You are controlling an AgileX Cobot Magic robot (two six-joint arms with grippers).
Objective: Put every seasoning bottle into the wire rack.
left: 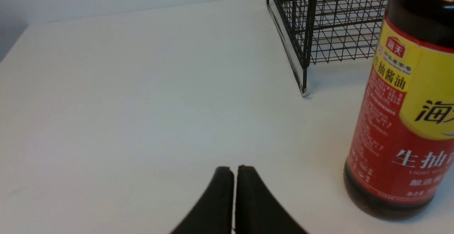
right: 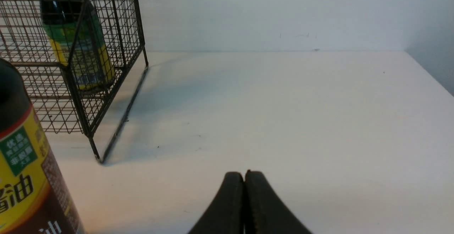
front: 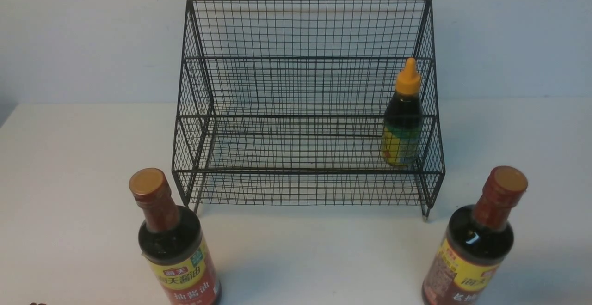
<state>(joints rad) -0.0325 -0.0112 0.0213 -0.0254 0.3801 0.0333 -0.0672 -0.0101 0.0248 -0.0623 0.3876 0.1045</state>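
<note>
Two tall bottles, left bottle [front: 178, 249] and right bottle [front: 474, 245], stand on your table [front: 69, 180] before the wire rack [front: 305, 106]. Small bottle [front: 402, 120] sits upright on its lower tier, right end. Left gripper [left: 234, 170] and right gripper [right: 244, 175] both pinched closed, empty.

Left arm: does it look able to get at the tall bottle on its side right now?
Probably yes. The left tall bottle stands upright on bare table, clear of the wire rack; the left gripper, shut, must open first.

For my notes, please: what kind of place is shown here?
Probably a staged test bench, not a real kitchen: a bare white table against a plain wall, holding only a wire rack and three sauce bottles.
</note>
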